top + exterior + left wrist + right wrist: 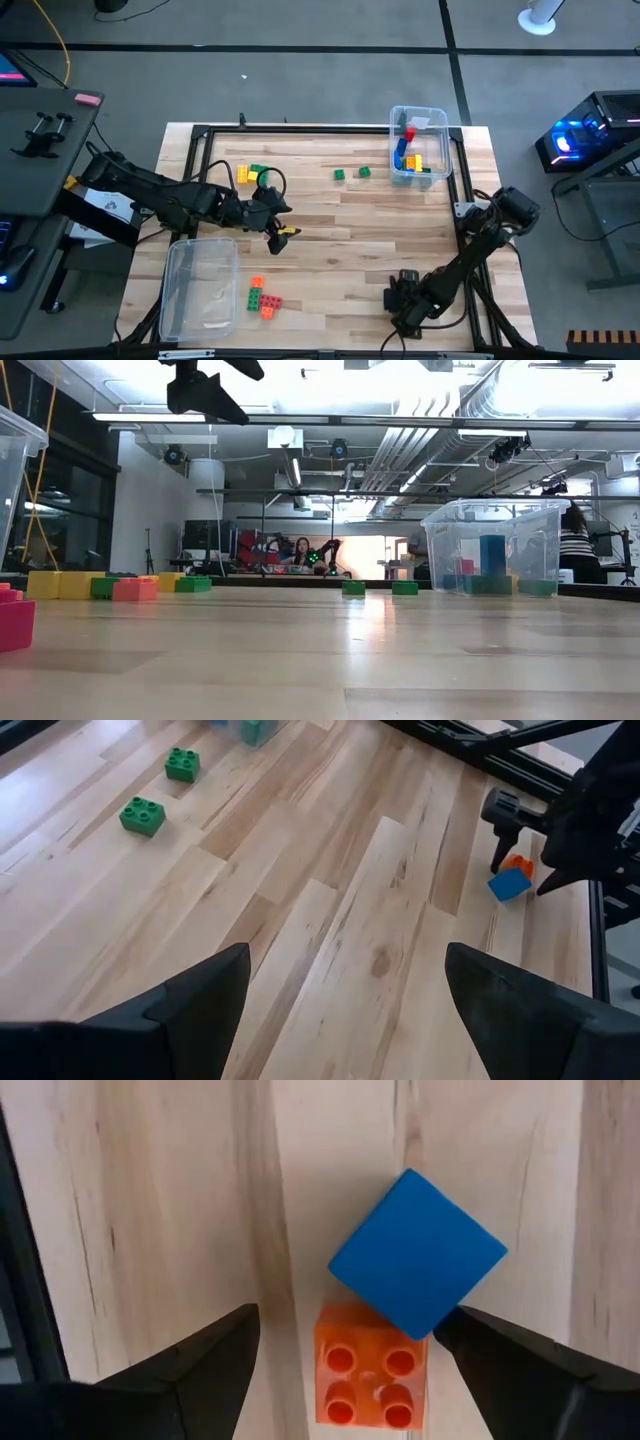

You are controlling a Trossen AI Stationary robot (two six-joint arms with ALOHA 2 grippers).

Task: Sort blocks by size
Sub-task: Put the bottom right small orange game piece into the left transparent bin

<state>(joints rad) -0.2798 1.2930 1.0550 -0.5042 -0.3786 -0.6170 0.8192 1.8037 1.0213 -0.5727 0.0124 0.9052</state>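
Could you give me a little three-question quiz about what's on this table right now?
1. True or false: the right gripper is open above a blue block and an orange block.
2. Which bin holds blocks: A, the bin at the far edge, or B, the bin at the near left?
3. What colour are the two small blocks lying apart mid-table?

Key: 1 true; 2 A; 3 green.

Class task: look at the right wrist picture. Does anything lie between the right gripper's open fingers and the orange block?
Yes. A blue block, lying smooth face up, overlaps the orange block's upper edge, between the right gripper's open fingers.
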